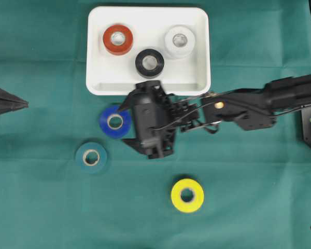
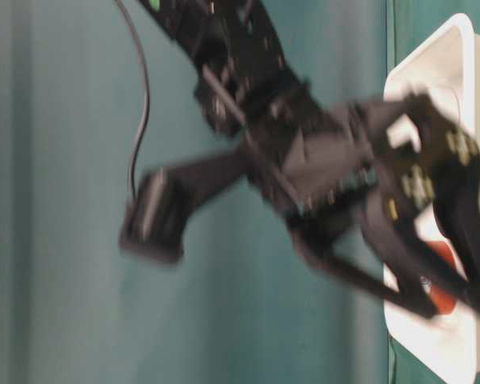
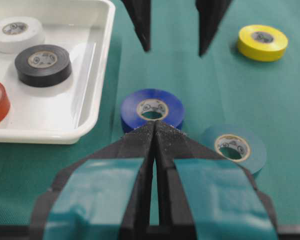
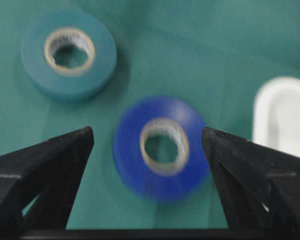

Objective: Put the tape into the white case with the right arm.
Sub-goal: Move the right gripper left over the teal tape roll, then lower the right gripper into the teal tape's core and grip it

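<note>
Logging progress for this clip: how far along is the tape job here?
Done: red roll, white roll and black roll lie in the white case. In hand: right gripper, jaws open and empty, lines up on the blue roll, which is on the cloth. Left: blue, teal roll and yellow roll are outside the case. Left gripper is shut, idle.

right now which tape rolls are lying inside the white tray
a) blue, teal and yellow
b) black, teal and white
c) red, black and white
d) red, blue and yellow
c: the red roll, black roll and white roll lie inside the white tray, while the other three rolls lie on the cloth outside it.
</note>
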`<state>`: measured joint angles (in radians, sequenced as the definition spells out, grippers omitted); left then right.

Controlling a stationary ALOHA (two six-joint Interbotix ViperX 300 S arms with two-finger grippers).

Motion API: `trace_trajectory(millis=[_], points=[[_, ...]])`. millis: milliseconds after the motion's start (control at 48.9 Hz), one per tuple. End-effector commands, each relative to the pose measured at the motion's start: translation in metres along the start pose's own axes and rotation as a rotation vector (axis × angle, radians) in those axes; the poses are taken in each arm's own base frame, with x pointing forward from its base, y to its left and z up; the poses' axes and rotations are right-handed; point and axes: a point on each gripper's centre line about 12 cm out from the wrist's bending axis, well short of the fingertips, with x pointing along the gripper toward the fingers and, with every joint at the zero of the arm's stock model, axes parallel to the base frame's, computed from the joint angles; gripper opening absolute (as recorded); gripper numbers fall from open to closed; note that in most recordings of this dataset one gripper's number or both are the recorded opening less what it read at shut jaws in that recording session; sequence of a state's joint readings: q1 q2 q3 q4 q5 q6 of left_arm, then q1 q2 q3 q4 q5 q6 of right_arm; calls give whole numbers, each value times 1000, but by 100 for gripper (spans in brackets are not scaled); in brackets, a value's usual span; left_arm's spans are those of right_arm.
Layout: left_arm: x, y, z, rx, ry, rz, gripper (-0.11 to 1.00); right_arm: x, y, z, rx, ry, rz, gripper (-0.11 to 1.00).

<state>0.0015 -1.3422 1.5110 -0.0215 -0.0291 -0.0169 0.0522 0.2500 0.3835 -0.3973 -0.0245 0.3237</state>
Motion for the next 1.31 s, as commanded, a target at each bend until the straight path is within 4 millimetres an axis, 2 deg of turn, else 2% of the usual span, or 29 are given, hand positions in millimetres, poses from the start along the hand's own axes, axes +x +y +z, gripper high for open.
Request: trace_trajectory(millis=[0,204,511,838,1103,1287], points=[[1,0,6,-2,-14,0,0,6,8,26,-14,-48,8,70],[0,0,6,-2,-15,0,0,31,17,41,-24,-40,7,70],[0,0,6,-2,-15,0,0,51,18,52,-23,-37,-5,70],[0,0,6,-2,-14,1,0,68,20,42,-20,-8,-3,69],[0,0,6,-2,-14,0,0,85,24,24,-26,153,-52,69],[0,0,6,-2,-14,1,0,95,23,25,-25,172,-64,69]])
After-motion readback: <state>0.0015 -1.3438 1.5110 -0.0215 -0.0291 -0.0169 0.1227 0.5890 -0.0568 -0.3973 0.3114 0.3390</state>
